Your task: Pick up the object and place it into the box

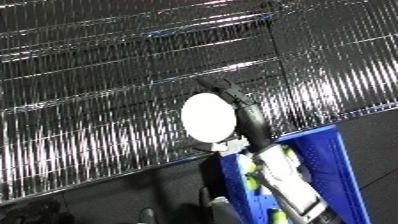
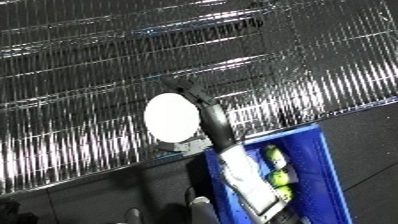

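A round white object [image 2: 171,117], flat like a disc or plate, hangs in the air in the middle of the scene, well above the floor. The right hand [image 2: 206,111] has it: black fingers [image 1: 238,102] wrap around its right edge, so the hand is closed on it. The white and silver forearm [image 2: 244,180] rises from the lower right straight up to that hand.

The object sits just to the left of, and a little beyond, the blue bin [image 2: 325,165], not over its opening; its lower edge is close to the bin's far left corner. The bin stands at the lower right, and the forearm crosses over its left part. Inside it, to the right of the arm, lie a few small yellow-green things [image 2: 278,176], too blurred to name.

Behind everything runs a big wire-mesh rack [image 1: 107,85], its shiny bars filling the far side and the left. The dark floor [image 2: 98,195] shows in the near left.

The left hand is partly in sight at the lower left edge.
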Controlling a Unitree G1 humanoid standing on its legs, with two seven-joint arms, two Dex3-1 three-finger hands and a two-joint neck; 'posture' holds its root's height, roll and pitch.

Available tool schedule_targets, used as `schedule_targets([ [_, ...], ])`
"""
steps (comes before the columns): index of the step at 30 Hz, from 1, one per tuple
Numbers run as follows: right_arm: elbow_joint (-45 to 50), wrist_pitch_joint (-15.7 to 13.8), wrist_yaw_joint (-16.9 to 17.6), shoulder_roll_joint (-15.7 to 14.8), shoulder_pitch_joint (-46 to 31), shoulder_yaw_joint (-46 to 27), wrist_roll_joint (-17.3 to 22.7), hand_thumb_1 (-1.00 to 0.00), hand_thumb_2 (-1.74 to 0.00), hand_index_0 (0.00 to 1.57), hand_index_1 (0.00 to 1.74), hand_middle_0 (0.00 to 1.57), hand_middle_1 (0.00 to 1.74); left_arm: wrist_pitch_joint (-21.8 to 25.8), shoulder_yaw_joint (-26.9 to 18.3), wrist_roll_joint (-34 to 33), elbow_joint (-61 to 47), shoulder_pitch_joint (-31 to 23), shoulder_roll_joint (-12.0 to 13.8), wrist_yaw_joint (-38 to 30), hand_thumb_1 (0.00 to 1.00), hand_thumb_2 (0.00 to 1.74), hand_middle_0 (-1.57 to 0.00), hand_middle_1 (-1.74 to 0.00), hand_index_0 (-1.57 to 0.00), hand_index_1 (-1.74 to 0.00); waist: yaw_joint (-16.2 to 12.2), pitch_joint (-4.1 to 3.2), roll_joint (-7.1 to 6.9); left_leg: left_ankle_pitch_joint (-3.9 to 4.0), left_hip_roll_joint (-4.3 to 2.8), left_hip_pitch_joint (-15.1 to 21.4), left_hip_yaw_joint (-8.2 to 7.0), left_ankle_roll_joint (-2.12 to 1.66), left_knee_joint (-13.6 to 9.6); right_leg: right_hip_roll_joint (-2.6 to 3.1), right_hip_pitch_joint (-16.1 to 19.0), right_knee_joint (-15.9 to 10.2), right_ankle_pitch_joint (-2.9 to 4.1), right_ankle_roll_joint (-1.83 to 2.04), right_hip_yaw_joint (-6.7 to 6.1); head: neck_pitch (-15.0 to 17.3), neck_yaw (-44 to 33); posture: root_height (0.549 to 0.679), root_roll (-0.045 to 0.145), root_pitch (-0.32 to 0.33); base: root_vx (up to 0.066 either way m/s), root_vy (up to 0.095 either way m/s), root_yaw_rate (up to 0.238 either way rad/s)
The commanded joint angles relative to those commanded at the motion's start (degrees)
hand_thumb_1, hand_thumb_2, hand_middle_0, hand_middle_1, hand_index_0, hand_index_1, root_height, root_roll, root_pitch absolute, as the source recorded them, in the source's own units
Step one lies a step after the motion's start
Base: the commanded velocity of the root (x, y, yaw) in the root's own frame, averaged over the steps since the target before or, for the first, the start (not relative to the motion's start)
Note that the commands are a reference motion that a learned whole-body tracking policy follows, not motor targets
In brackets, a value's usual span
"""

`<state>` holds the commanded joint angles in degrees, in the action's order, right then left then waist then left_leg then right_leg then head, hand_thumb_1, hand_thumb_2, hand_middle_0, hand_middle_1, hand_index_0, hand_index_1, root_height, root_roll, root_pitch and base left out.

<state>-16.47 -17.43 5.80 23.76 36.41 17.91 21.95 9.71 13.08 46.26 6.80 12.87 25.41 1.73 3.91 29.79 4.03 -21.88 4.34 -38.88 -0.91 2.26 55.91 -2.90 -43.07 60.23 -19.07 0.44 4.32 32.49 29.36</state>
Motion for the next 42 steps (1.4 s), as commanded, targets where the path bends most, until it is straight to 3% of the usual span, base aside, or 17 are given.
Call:
schedule_targets([
  [1, -0.1, 0.1, 0.4, 0.0, 0.0, -0.1, -0.1, -0.7, -1.22, 1.1, 1.22, 1.1, 1.22, 0.0, 0.0, 0.0, 0.1, 0.1, 0.0, 0.1, 1.0, 1.74, -1.57, -1.74, -1.57, -1.74, 0.0, 0.0, -0.03, 0.04, -0.03, 0.2, 0.0, -0.01, -0.2, 0.0, 0.2, -0.2, 0.07, 0.02, -0.03, 0.0, 0.1, 0.593, 0.056, 0.077, -0.035, -0.003, -0.009],
  [8, 1.3, -0.1, 2.4, 0.5, -1.1, -1.3, -1.4, -0.7, -1.22, 1.1, 1.22, 1.1, 1.22, 0.6, -0.5, -0.1, 0.1, -0.2, -0.1, 0.6, 1.0, 1.74, -1.57, -1.74, -1.57, -1.74, -0.5, 0.0, -0.4, 0.52, -0.2, 2.2, 0.04, -0.11, -2.3, 0.24, 2.2, -2.2, 0.66, 0.27, -0.32, -0.6, -0.1, 0.6, 0.056, 0.071, -0.037, -0.009, -0.035],
  [15, 7.0, -0.9, 3.8, 1.8, -4.4, -4.5, -3.5, -0.7, -1.22, 1.1, 1.22, 1.1, 1.22, 1.6, -2.1, -0.5, 0.2, -1.4, 0.0, 1.8, 1.0, 1.74, -1.57, -1.74, -1.57, -1.74, -1.4, 0.0, -0.98, 1.41, -0.54, 5.3, 0.11, -0.34, -5.7, 0.5, 5.1, -5.2, 1.44, 0.79, -0.82, -1.2, -0.6, 0.609, 0.052, 0.058, -0.046, -0.019, -0.088],
  [23, 16.6, -3.9, 6.3, 3.3, -12.8, -10.3, -6.7, -0.7, -1.22, 1.1, 1.22, 1.1, 1.22, 2.8, -5.1, -0.9, -0.1, -4.3, -0.2, 2.7, 1.0, 1.74, -1.57, -1.74, -1.57, -1.74, -3.5, -0.23, -2.06, 1.43, -1.85, 7.8, -0.4, -0.35, -7.3, 0.91, 7.9, -7.2, 1.65, 1.15, -1.5, -1.6, -2.1, 0.616, 0.05, 0.043, -0.05, -0.019, -0.158],
  [28, 21.1, -5.9, 9.7, 3.9, -18.6, -14.2, -7.5, -0.7, -1.22, 1.1, 1.22, 1.1, 1.22, 3.0, -6.5, -1.1, -0.8, -6.0, -0.2, 2.9, 1.0, 1.74, -1.57, -1.74, -1.57, -1.74, -4.8, -0.72, -2.54, 1.43, -2.53, 8.7, -0.66, -0.39, -8.0, 1.22, 8.9, -8.9, 2.33, 1.56, -2.15, -3.0, -1.9, 0.621, 0.05, 0.046, -0.051, -0.029, -0.188],
  [36, 25.1, -8.8, 15.4, 3.3, -26.3, -18.3, -7.5, -0.7, -1.22, 1.1, 1.22, 1.1, 1.22, 4.3, -8.9, -1.2, -1.5, -7.8, -0.3, 3.2, 1.0, 1.74, -1.57, -1.74, -1.57, -1.74, -7.1, -1.41, -2.93, 2.65, -3.64, 10.0, -1.6, -0.72, -11.3, 1.98, 10.3, -12.9, 3.67, 2.12, -3.1, -5.8, 0.1, 0.631, 0.051, 0.067, -0.068, -0.023, -0.234],
  [42, 24.6, -11.4, 19.4, 2.7, -30.8, -21.3, -7.9, -0.7, -1.22, 1.1, 1.22, 1.1, 1.22, 5.4, -10.4, -0.5, -1.3, -8.3, -0.3, 2.6, 1.0, 1.74, -1.57, -1.74, -1.57, -1.74, -9.4, -1.51, -3.11, 3.34, -4.49, 11.0, -2.45, -1.06, -13.3, 2.63, 11.4, -15.1, 4.2, 2.31, -3.84, -10.1, 5.2, 0.637, 0.056, 0.078, -0.054, 0.011, -0.265],
])
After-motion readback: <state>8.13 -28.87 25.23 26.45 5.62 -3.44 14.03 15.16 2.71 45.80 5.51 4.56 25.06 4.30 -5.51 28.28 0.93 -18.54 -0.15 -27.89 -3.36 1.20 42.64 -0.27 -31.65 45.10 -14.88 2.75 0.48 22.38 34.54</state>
